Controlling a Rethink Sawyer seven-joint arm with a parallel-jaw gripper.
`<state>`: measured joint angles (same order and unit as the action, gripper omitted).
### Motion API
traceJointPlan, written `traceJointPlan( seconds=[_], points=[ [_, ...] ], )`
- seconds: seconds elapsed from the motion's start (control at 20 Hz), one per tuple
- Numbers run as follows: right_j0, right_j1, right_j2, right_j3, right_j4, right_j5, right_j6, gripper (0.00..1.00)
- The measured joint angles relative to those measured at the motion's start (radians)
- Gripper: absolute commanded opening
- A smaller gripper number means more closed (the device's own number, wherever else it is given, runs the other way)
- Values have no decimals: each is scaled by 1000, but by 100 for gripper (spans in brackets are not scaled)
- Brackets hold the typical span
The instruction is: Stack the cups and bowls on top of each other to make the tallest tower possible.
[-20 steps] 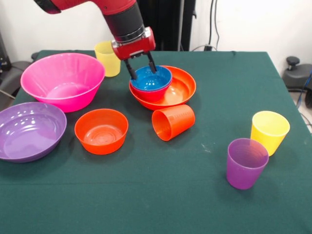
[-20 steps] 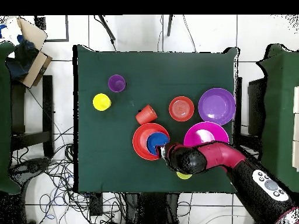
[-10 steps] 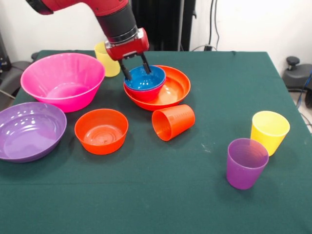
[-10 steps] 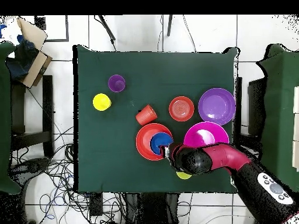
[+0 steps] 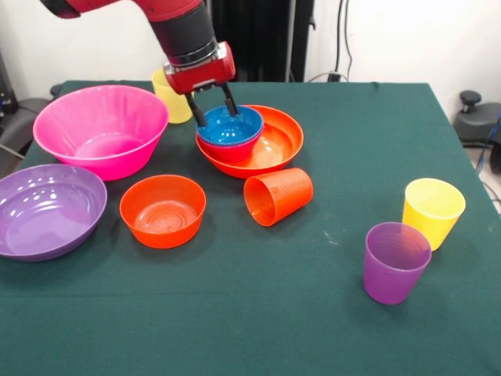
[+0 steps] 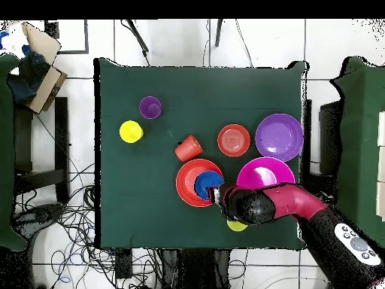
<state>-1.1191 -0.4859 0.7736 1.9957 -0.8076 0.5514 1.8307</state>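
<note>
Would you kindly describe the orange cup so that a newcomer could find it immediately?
Start at the wide orange bowl under the arm. Just in front of it, beside the small orange bowl, is the orange cup. It is the only cup lying on its side.

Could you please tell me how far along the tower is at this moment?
Done: the blue bowl nests in a red bowl inside the wide orange bowl. In hand: nothing; the open gripper's fingers are inside the blue bowl. Left: the pink bowl, purple bowl, small orange bowl and four cups.
</note>
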Motion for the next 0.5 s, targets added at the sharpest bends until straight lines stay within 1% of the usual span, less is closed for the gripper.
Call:
traceJointPlan(
  seconds=[0.5],
  points=[
    [0, -82, 23, 0, 12, 18, 0, 100]
  ],
)
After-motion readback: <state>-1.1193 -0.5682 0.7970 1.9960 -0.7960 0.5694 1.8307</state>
